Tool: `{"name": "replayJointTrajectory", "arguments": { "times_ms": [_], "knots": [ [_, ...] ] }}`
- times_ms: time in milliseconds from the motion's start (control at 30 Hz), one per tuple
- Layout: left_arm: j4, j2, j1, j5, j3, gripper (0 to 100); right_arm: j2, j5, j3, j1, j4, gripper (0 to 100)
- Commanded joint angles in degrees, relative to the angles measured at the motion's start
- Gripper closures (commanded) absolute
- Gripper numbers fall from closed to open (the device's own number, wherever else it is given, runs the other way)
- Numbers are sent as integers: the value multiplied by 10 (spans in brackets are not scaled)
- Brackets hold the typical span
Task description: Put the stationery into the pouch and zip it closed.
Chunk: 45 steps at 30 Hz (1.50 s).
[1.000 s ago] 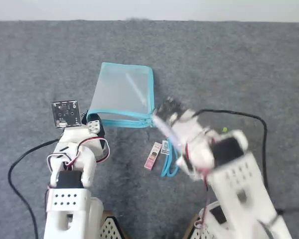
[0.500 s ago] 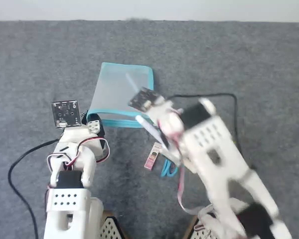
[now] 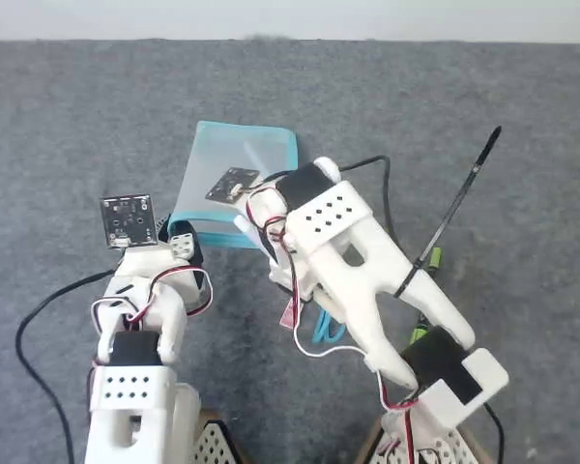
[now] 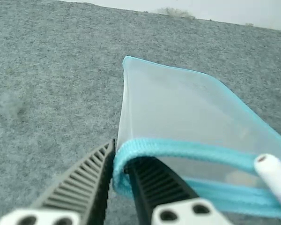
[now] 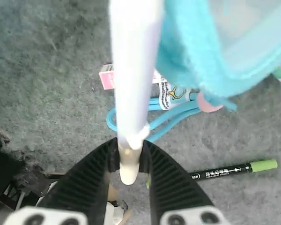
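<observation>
Grey carpet (image 3: 77,116), pale wall (image 3: 290,19) behind.

You're looking at a rough, fuzzy grey felt surface (image 3: 77,116). Your pouch (image 3: 237,179) is frosted translucent sheet edged in woven teal cloth. The pen (image 5: 131,70) is smooth, glossy white plastic. Your left hand (image 4: 119,159) and right hand (image 5: 129,154) are matt black ribbed plastic.

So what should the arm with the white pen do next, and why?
Probably slide the pen a little further forward into the pouch. The right hand grips its rear end, its tip is near the mouth, and the left hand pinches the rim, holding it open.
</observation>
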State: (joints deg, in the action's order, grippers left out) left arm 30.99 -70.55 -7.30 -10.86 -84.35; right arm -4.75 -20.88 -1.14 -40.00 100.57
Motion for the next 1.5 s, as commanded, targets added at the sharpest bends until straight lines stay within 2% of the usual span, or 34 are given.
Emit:
{"name": "replayJointTrajectory", "arguments": {
  "times_ms": [0, 333, 567, 800, 900, 1133, 1367, 1467],
  "knots": [
    [-19, -2, 1, -8, 23, 988, 37, -52, 13, -24, 22, 992],
    [-21, -2, 2, -8, 19, 988, 32, -25, 9, -25, 23, 992],
    [-21, -2, 2, -8, 18, 988, -24, 21, -62, 20, 24, 992],
    [-21, -2, 3, -7, 18, 988, -58, 22, -81, 40, 25, 992],
    [-19, -2, 1, -7, 18, 988, -39, -11, -65, 105, 25, 992],
    [-21, -2, 3, -7, 18, 988, 57, -48, -63, 368, -4, 992],
    [-20, -2, -2, -7, 18, 988, -51, -65, -30, 416, -82, 992],
    [-20, -2, -1, -7, 18, 988, -119, -18, -31, 417, -119, 991]
  ]
}}
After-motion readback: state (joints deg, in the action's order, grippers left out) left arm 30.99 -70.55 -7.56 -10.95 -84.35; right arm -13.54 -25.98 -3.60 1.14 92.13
